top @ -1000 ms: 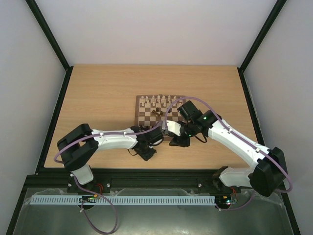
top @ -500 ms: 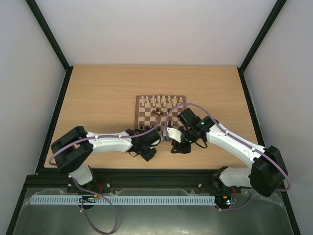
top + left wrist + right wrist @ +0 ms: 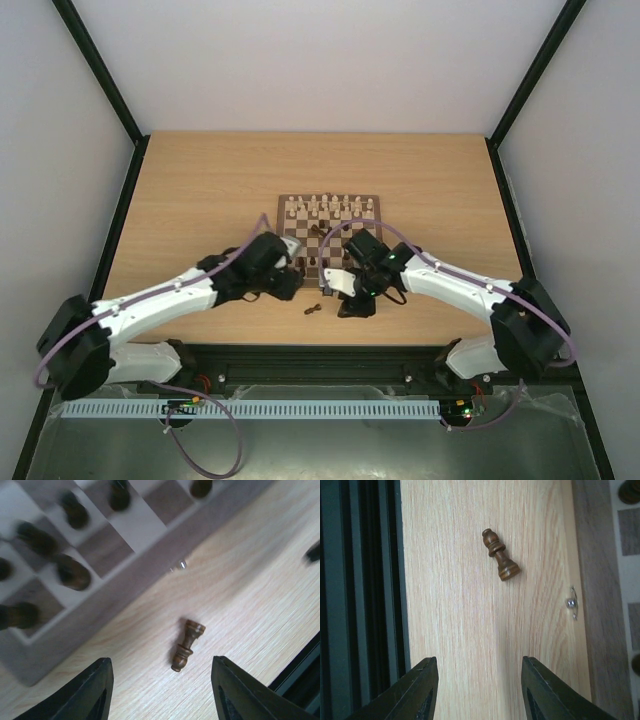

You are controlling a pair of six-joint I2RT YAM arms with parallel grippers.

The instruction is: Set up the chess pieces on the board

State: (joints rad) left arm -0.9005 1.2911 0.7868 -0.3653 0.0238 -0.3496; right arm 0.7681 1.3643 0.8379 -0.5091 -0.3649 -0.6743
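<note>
The board (image 3: 292,232) lies mid-table, with cream chess pieces (image 3: 330,206) along its far row and several dark ones (image 3: 72,572) on its near rows. One dark piece (image 3: 313,308) lies on its side on the table just in front of the board. In the left wrist view it (image 3: 186,645) lies just ahead of my open, empty left gripper (image 3: 162,682). In the top view my left gripper (image 3: 290,280) is at the board's near left corner. My right gripper (image 3: 352,303) is open and empty over bare table. The fallen piece (image 3: 500,555) lies well ahead of it (image 3: 480,682).
The board's wooden rim (image 3: 600,580) carries a small metal clasp (image 3: 571,602) on its near side. The table's black front rail (image 3: 360,600) runs close in front of the fallen piece. Black frame posts (image 3: 120,200) border the table left and right.
My left arm has swung out to the left and its gripper has drawn back toward the board's near left corner, uncovering the fallen dark piece. My right gripper has shifted slightly left and nearer.
</note>
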